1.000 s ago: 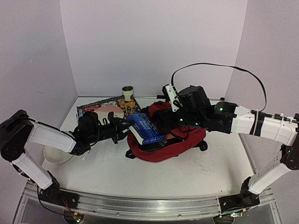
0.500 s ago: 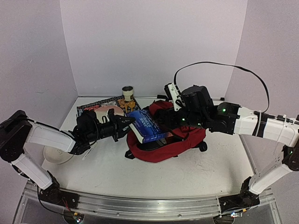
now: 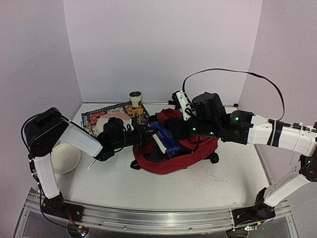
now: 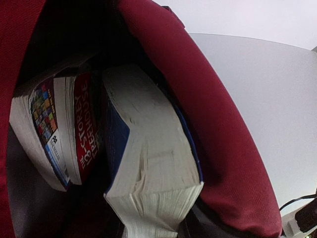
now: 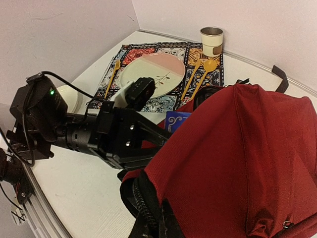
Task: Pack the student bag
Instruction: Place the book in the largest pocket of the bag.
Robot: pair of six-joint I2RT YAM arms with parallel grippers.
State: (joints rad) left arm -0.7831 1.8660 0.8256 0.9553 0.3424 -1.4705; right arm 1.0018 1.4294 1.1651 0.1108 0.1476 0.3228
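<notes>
The student bag (image 3: pixel 173 157), a dark-red backpack, lies mid-table with its opening facing left. My right gripper (image 3: pixel 182 130) is shut on the bag's upper rim (image 5: pixel 148 198) and holds the flap up. My left gripper (image 3: pixel 146 134) is shut on a thick blue book (image 3: pixel 166 137) and holds it partly inside the opening. In the left wrist view the blue book (image 4: pixel 148 158) fills the centre with the bag's red fabric (image 4: pixel 208 124) around it. A second book with a red spine (image 4: pixel 74 129) lies inside the bag, left of the blue one. The left gripper (image 5: pixel 153 131) also shows in the right wrist view.
A patterned placemat (image 3: pixel 94 116) at the back left holds a pink plate (image 3: pixel 111 119) and yellow cutlery (image 3: pixel 140 115). A paper cup (image 3: pixel 135 98) stands behind it. A white bowl (image 3: pixel 64 157) sits at the left by my left arm.
My left gripper has moved right and pushed the blue book deeper into the bag's opening; the left arm's elbow has risen. The right gripper has held the rim almost still.
</notes>
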